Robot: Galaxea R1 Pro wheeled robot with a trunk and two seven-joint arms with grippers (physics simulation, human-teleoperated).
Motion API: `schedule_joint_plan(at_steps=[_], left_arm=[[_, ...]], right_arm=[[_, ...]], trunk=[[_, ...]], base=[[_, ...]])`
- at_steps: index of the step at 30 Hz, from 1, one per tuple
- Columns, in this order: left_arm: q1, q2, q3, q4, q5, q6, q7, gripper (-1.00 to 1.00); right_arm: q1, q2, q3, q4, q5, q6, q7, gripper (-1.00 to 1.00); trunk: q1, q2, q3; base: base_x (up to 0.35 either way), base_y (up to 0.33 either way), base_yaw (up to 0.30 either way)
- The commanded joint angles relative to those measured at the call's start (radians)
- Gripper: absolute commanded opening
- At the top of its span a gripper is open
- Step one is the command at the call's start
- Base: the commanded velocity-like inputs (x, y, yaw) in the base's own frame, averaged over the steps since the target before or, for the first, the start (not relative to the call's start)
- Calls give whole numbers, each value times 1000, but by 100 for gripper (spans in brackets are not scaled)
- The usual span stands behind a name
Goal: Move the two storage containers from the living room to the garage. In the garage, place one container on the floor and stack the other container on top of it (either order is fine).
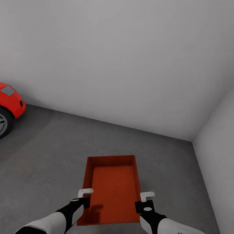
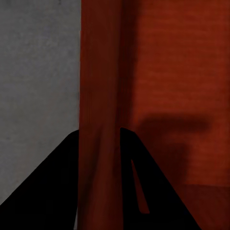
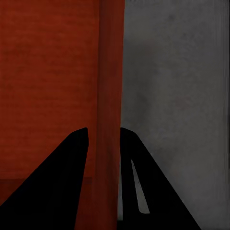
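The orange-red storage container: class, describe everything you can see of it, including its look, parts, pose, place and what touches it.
The storage container is an orange-red, shallow, open-top rectangular bin, plastic-looking, with thin walls and a finely ribbed bottom. It is empty and held roughly level above the dark grey floor near a corner of pale walls. The left tool straddles its left side wall, the right tool its right one.

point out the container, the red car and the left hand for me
storage container [image 1: 112, 191], head view, on its ribbed bottom.
red car [image 1: 11, 100], head view, on the front bodywork above the wheel.
left hand [image 2: 99, 158], left wrist view, midway between its fingertips, on the container's side wall.
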Motion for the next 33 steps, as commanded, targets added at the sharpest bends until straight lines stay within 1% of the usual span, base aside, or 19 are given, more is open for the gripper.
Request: schedule_joint_plan(at_steps=[1, 26, 33], left_arm=[[0, 13, 72, -1, 38, 8, 13, -100], [0, 13, 72, -1, 38, 8, 14, -100], [0, 13, 73, -1, 38, 8, 13, -100]], right_arm=[[-1, -3, -15, 1, 7, -18, -14, -100], [-1, -3, -15, 1, 7, -18, -14, -100], [-1, -3, -15, 1, 7, -18, -15, -100]], trunk=[[1, -1, -1], [1, -1, -1], [1, -1, -1]], base=[[322, 0, -286], [322, 0, -286], [322, 0, -66]])
